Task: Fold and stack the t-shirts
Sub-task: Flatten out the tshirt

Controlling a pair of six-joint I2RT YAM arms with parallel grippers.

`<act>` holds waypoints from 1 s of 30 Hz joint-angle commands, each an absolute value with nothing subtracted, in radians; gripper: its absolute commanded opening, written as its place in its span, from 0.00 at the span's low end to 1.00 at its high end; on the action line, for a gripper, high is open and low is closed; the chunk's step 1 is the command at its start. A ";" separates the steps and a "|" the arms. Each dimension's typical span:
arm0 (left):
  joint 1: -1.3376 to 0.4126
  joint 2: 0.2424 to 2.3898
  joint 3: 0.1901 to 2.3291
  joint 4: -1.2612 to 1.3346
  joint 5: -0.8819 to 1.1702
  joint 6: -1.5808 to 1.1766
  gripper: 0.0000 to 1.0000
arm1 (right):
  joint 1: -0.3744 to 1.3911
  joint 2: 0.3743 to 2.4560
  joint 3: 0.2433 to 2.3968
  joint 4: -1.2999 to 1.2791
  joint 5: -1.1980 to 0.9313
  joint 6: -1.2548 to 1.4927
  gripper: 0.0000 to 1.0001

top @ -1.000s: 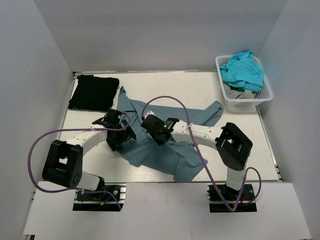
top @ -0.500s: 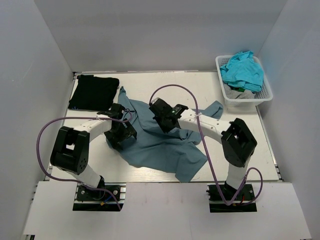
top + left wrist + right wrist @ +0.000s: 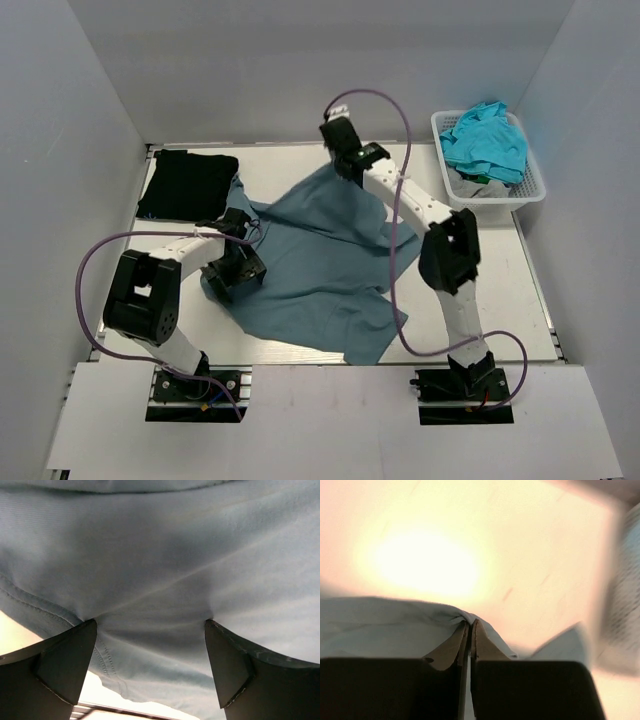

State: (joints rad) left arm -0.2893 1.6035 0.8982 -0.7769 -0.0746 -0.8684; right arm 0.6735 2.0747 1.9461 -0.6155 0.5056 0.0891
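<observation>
A slate-blue t-shirt (image 3: 310,270) lies spread over the middle of the table. My right gripper (image 3: 345,165) is at the far side, shut on a pinch of its edge (image 3: 445,617), and the cloth rises to it in a peak. My left gripper (image 3: 235,275) rests on the shirt's left edge. Its jaws stand wide open, with blue cloth (image 3: 160,580) lying between the fingers (image 3: 65,665) and not gripped. A folded black t-shirt (image 3: 187,185) lies at the back left. Turquoise t-shirts (image 3: 485,140) are heaped in the basket.
The white lattice basket (image 3: 498,203) stands at the back right corner, close beside the right arm's reach. Grey walls enclose the table on three sides. Purple cables loop from both arms over the work area. Bare table (image 3: 470,280) shows right of the shirt.
The right gripper has carried the shirt's edge from the table's middle to the far side, drawing the cloth out wider. The left gripper has stayed open at the shirt's left edge.
</observation>
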 commanded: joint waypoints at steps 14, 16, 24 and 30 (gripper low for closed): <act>-0.287 1.586 1.003 -0.805 -0.262 -0.690 1.00 | 0.460 2.321 2.171 0.151 0.714 -0.421 0.90; -0.287 1.572 1.028 -0.805 -0.262 -0.678 1.00 | 0.459 2.240 2.102 0.022 0.609 -0.271 0.90; -0.296 1.540 1.141 -0.740 -0.135 -0.615 1.00 | 0.457 1.809 1.492 -0.344 0.229 0.193 0.90; -0.296 1.653 1.184 -0.563 0.078 -0.592 1.00 | 0.452 1.698 1.235 -0.365 0.051 0.271 0.90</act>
State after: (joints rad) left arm -0.2909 1.5993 1.1332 -0.6758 -0.0696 -0.6197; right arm 0.4545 1.6791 1.3003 -0.2955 0.1886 0.1757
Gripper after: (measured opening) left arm 0.995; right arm 0.905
